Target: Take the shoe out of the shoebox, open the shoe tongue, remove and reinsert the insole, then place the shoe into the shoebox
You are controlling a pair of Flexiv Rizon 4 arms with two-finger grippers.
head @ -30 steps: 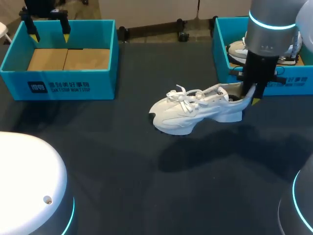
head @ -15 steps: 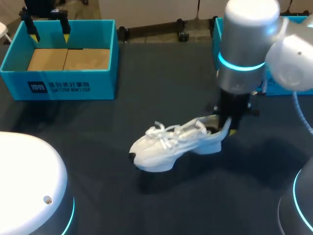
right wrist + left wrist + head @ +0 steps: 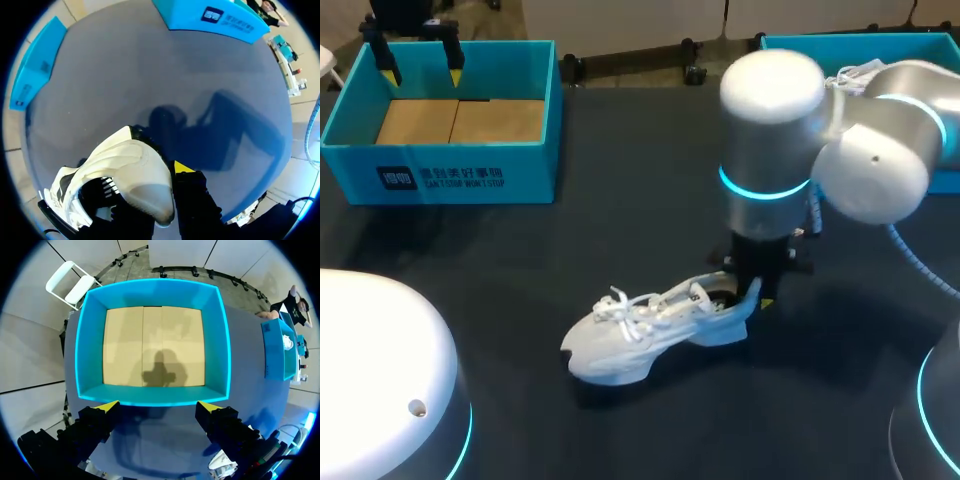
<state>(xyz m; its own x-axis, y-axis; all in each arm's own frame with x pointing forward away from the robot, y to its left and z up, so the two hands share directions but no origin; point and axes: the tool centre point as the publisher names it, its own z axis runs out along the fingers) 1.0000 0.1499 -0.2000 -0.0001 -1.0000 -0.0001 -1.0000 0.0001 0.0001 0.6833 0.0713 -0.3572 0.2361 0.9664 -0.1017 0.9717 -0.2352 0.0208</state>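
One white shoe stretches toe-first away from the right hand, which grips its heel rim.

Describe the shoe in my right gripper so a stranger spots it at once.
Start at the dark table, with the left shoebox and right shoebox at its far corners. In the open stretch before them is a white lace-up sneaker, heel pinched by the right gripper. The other white shoe sits in the right shoebox; this one is outside both.
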